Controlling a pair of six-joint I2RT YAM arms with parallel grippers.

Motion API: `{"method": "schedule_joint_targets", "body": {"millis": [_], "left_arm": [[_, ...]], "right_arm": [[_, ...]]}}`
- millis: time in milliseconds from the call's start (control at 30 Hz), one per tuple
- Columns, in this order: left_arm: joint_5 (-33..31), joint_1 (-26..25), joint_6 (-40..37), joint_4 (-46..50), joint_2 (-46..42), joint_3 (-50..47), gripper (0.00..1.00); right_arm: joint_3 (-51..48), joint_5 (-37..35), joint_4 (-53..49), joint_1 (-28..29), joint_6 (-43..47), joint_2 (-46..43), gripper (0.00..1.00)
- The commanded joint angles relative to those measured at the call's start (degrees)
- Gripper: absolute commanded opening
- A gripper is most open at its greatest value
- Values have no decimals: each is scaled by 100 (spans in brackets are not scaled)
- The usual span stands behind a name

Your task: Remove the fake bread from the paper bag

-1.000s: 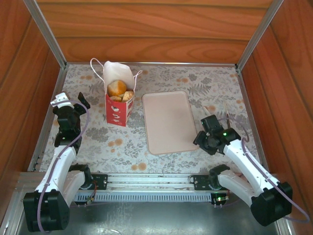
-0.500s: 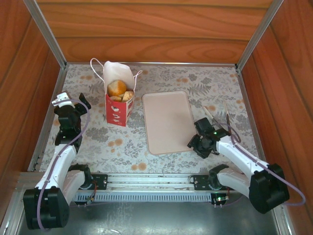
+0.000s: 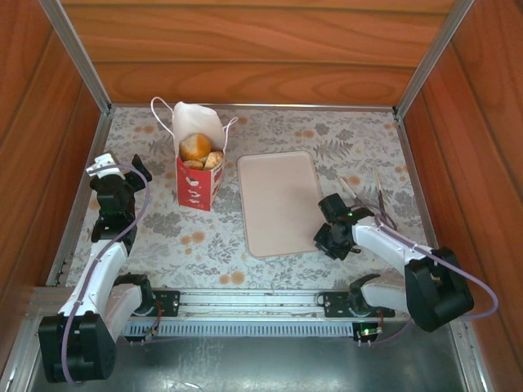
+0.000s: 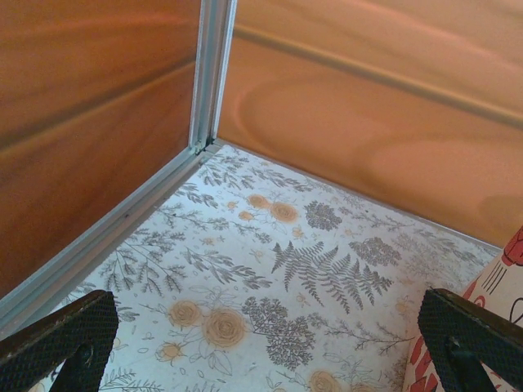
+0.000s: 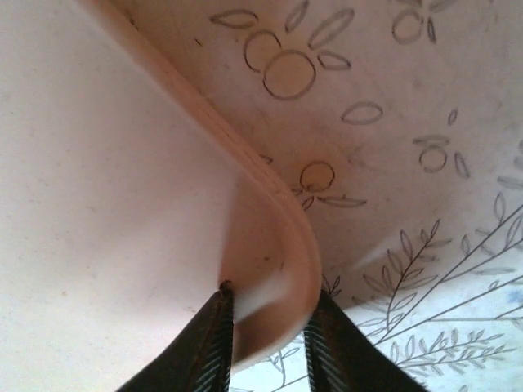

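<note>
Between right gripper (image 5: 271, 294) jaws — tray (image 5: 106, 204) corner rim, not yet pinched; just beside left gripper (image 4: 265, 327) jaws, spread wide — edge of paper bag (image 4: 497, 276).

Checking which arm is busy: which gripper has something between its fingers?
The right gripper: its fingers are closing on the corner rim of the beige tray. The left gripper stands wide open, nothing between its fingers, beside the paper bag.

- fake bread (image 3: 198, 149): only the top pieces show above the paper bag (image 3: 196, 186) mouth; the rest is hidden inside, count unclear
- left wrist view: bag cut by right edge, left gripper (image 4: 265, 331) fingers cropped at the bottom
- right wrist view: tray (image 5: 98, 204) runs off left and top; rim blurred beside right gripper (image 5: 270, 347)
</note>
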State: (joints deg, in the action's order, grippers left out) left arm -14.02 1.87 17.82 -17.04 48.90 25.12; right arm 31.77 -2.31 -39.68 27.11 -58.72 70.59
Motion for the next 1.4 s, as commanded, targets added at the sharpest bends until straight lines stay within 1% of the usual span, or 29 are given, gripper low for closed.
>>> {"method": "schedule_joint_targets", "body": {"millis": [0, 67, 333, 567, 767, 900, 967, 1033, 1067, 1100, 1133, 1200, 1267, 1300, 1333, 1367], "left_arm": [[39, 40, -60, 69, -107, 177, 100], [40, 35, -60, 86, -161, 151, 100], [-28, 33, -87, 156, -446, 28, 100], [-59, 35, -104, 232, -539, 51, 100], [-26, 33, -70, 286, -618, 55, 100], [-57, 38, -65, 315, -671, 54, 100], [-65, 40, -60, 327, -694, 76, 100], [-35, 33, -60, 336, -707, 81, 100], [-7, 35, -60, 341, -707, 89, 100], [19, 39, -51, 341, -706, 93, 100], [46, 41, -52, 350, -699, 89, 100], [72, 33, -34, 355, -667, 97, 100], [74, 36, 8, 359, -638, 100, 100], [77, 35, 32, 359, -615, 105, 100], [104, 36, 36, 359, -597, 115, 100], [141, 36, 35, 361, -585, 135, 100]], "right_arm": [[348, -515, -310, 41, 273, 252, 23], [539, -720, -451, 35, 431, 408, 21], [1060, -1205, -687, -61, 970, 756, 16], [1529, -1520, -947, -257, 1687, 1112, 7], [1678, -1749, -1160, -416, 2170, 1186, 0], [1846, -1954, -1302, -474, 2392, 1255, 0], [1926, -1933, -1324, -488, 2412, 1291, 5], [2018, -1737, -1289, -488, 2423, 1268, 12], [2059, -1621, -1283, -488, 2393, 1238, 17], [2107, -1488, -1286, -488, 2337, 1195, 24], [2159, -1356, -1306, -488, 2270, 1143, 29], [2206, -864, -1246, -467, 2155, 1017, 33], [2140, -445, -1107, -388, 1914, 886, 38], [2088, -331, -1099, -337, 1723, 833, 43], [2033, -275, -1143, -305, 1519, 779, 46], [1942, -199, -1181, -272, 1292, 692, 47]]}}
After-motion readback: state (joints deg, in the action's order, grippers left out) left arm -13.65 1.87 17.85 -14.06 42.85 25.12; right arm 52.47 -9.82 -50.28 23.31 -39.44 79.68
